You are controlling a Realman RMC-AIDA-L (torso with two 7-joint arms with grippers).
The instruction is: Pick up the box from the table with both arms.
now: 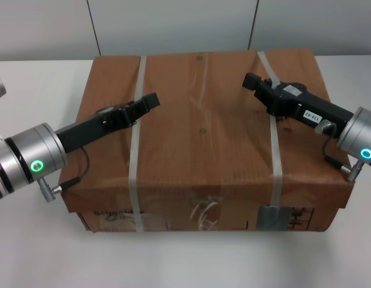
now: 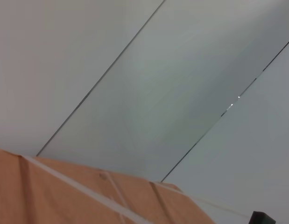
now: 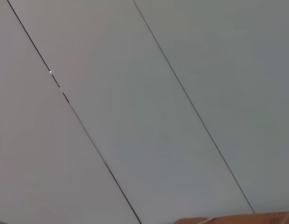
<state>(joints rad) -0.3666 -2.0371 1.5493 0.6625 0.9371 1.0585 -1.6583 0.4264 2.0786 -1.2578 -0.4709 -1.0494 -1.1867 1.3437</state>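
The large brown cardboard box [image 1: 203, 132] stands on the white table [image 1: 29, 240], bound by two whitish straps, with tape and labels on its front side. My left gripper [image 1: 151, 101] hovers over the box top by the left strap, its fingers almost together. My right gripper [image 1: 250, 80] hovers over the top by the right strap, shut and holding the strap up off the box. Both point inward toward the box's middle. The left wrist view shows a strip of the box top [image 2: 65, 200]. The right wrist view shows only a sliver of the box [image 3: 247, 218].
A grey panelled wall [image 1: 173, 24] stands close behind the table. White tabletop shows to the left, right and front of the box. Cables hang from both wrists near the box's front corners.
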